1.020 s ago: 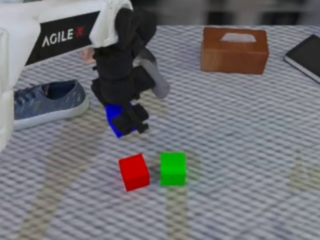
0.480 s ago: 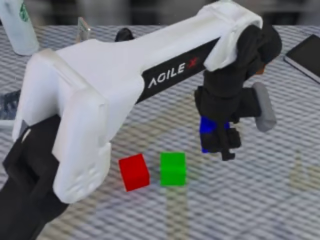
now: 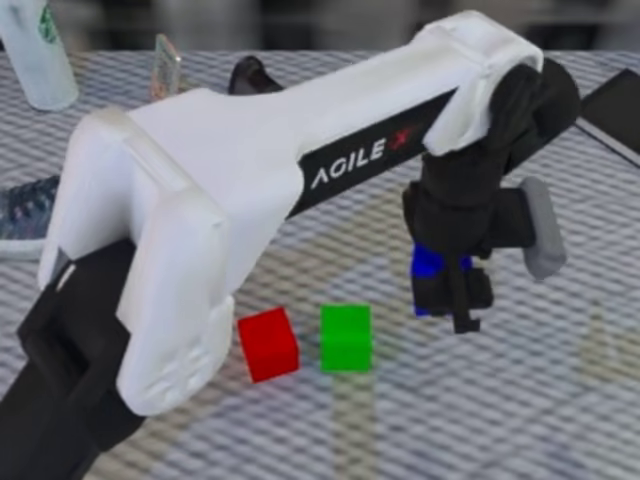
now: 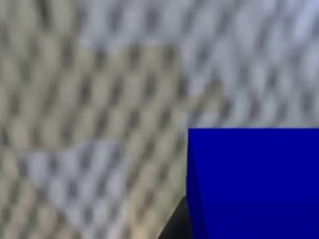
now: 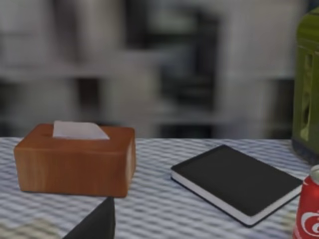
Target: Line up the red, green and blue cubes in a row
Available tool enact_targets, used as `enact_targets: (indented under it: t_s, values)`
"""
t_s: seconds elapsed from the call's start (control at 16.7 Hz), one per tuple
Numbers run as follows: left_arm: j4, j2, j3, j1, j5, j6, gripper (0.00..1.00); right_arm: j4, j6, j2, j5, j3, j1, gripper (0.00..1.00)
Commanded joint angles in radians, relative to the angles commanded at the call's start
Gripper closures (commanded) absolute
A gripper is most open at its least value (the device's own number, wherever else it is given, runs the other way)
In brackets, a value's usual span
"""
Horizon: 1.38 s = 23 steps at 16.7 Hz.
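Woven grey table [image 3: 560, 400], "AGILE X"-lettered left gripper [image 3: 450, 295] clamped on blue cube [image 3: 428, 263] right of green cube [image 3: 346, 337].

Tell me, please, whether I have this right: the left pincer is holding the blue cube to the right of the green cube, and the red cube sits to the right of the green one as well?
Not quite. In the top view the red cube sits to the left of the green cube, not its right. The rest holds: the left pincer holds the blue cube to the right of the green cube.

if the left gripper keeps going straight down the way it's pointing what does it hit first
Probably bare tablecloth. The left gripper, shut on the blue cube, points down just right of the green cube; nothing shows beneath it.
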<state>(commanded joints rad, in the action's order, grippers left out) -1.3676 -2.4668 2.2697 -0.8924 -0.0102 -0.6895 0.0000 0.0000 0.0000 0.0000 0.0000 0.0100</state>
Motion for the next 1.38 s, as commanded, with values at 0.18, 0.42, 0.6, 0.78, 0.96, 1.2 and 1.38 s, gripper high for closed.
enact_targets:
  t_s: [0.18,0.42,0.6,0.78,0.96,1.2,1.38]
  values:
    - [0.1,-0.015,-0.082,0.0,-0.001,0.001,1.0,0.0,0.0,0.0,0.0,0.0,0.0,0.0]
    - [0.221,-0.039,-0.185,-0.002,0.0,0.002,1.0,0.0,0.0,0.0,0.0,0.0,0.0,0.0]
    - [0.226,-0.041,-0.19,-0.002,0.0,0.001,1.0,0.0,0.0,0.0,0.0,0.0,0.0,0.0]
    - [0.226,-0.041,-0.19,-0.002,0.0,0.001,0.85,0.0,0.0,0.0,0.0,0.0,0.0,0.0]
    - [0.226,-0.041,-0.19,-0.002,0.0,0.001,0.62,0.0,0.0,0.0,0.0,0.0,0.0,0.0]
    - [0.226,-0.041,-0.19,-0.002,0.0,0.001,0.32,0.0,0.0,0.0,0.0,0.0,0.0,0.0]
    - [0.226,-0.041,-0.19,-0.002,0.0,0.001,0.1,0.0,0.0,0.0,0.0,0.0,0.0,0.0]
